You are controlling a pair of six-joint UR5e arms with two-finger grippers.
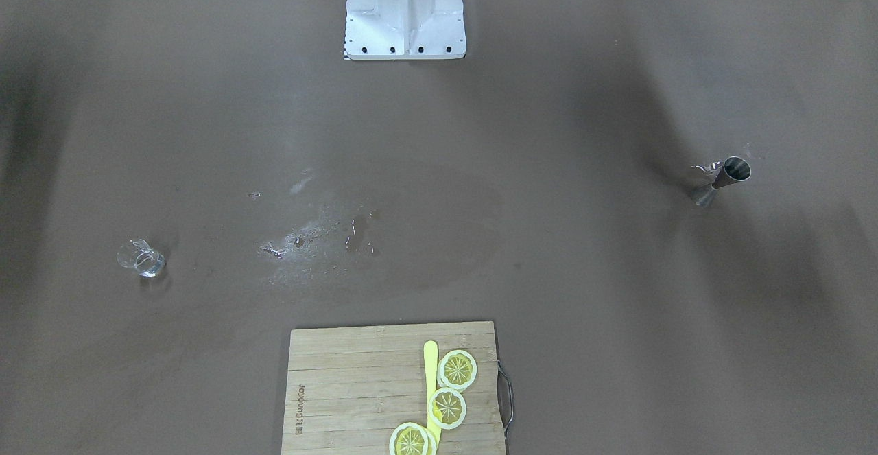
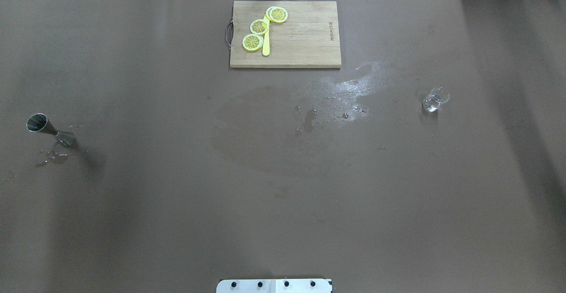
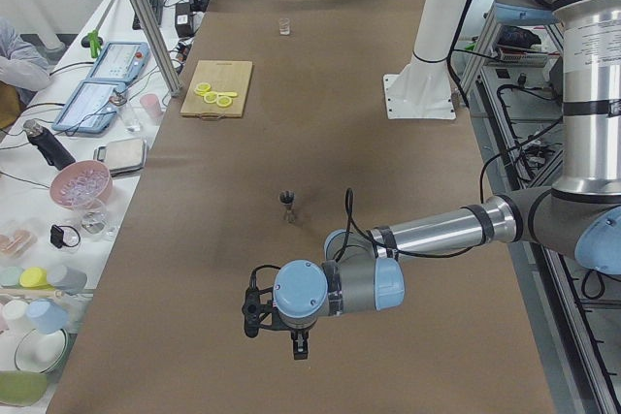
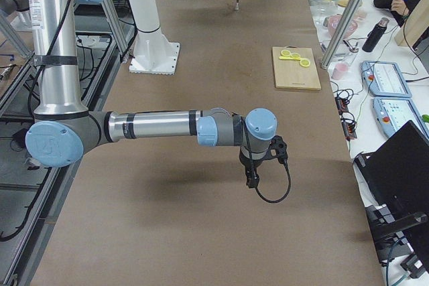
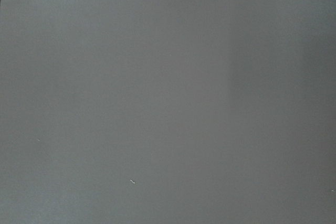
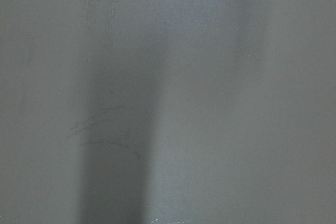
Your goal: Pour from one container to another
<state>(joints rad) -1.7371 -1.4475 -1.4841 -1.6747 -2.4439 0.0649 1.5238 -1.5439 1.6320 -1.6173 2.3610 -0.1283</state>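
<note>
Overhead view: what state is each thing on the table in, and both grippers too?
jigger: upright, droplets by its base.
glass: upright, contents unclear.
lemon slices: flat on the cutting board.
table: wet patch near the middle.
left gripper: above the table, open or shut unclear.
right gripper: above the table, open or shut unclear.

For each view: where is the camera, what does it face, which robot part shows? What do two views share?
Front-facing: across the table, facing the base.
Overhead: behind robot, looking down; base edge shows.
Left: table's left end; left arm near.
Right: table's right end; right arm near.
Left wrist: bare table, no body.
Right wrist: the same.
Shared: front-facing and overhead show jigger, glass, board.
</note>
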